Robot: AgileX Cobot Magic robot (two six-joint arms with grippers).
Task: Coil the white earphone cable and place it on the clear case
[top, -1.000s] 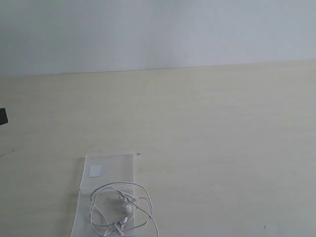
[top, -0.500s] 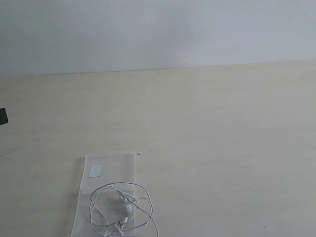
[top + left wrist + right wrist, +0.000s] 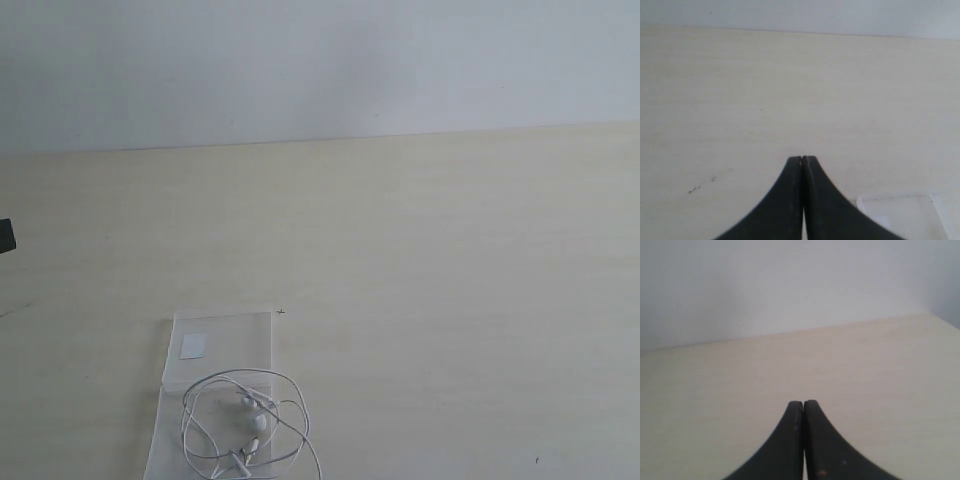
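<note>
Pale wood-grain bench across the lower two thirds of the exterior view, under a plain white wall. In the lower left of that frame, flat on the bench, the clear case, its two panels opened out one above the other. Loosely coiled on the lower panel, the white earphone cable, earbuds inside the loops, some loops spilling past the case's right edge onto the bench. Coil and lower panel cut off by the bottom edge of the frame; plug and remote too fine to pick out.

Left hand clenched, fingertips pressed together, nothing between them; seen in the left wrist view only, with one corner of the case near it. Right hand likewise clenched and empty, over bare bench and wall in the right wrist view.

Small white square sticker on the upper panel. Small dark shape at the left edge of the exterior frame, cut off, not identifiable.
</note>
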